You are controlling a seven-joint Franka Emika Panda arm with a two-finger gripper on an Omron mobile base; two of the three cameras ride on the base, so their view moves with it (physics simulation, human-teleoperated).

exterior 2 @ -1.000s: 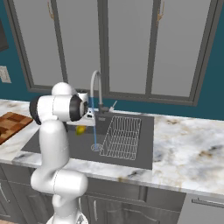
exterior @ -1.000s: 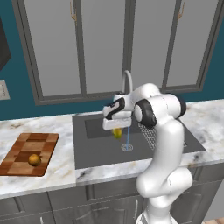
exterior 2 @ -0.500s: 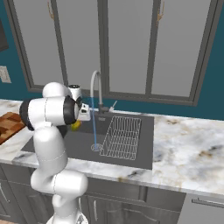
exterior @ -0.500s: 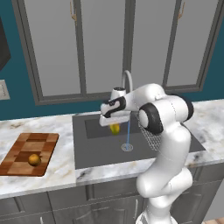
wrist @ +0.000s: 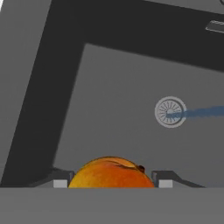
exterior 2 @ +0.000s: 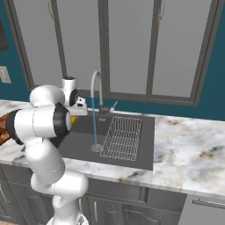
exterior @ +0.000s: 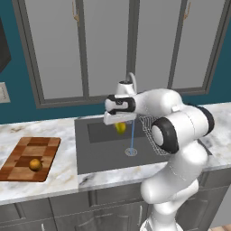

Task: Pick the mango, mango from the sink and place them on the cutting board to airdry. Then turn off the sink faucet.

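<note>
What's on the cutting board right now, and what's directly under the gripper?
One orange-brown mango lies on the cutting board. The gripper is shut on the yellow-orange mango above the sink; below it is bare basin floor, the drain off to one side. The fruit hides what lies straight beneath it.

I find no readable text, label, brand, number or sign on anything in front of me.
</note>
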